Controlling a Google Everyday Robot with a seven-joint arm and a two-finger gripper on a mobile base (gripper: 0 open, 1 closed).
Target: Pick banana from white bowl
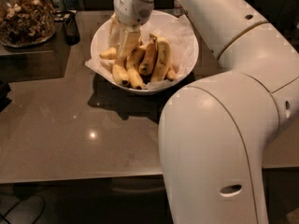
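Pale yellow, smooth, curved banana [162,59] lies amid the heap in the wide round white bowl [187,41] lined with crumpled paper, just beside the white gripper [124,45] lowered into the bowl; its grip cannot be told. Its long axis seemingly runs from the bowl's far rim to the near rim.

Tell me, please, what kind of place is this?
Probably a kitchen or snack counter: a glossy brown countertop, a large round white bowl of yellow bananas, a glass jar of nuts. The robot's gripper reaches into the bowl.
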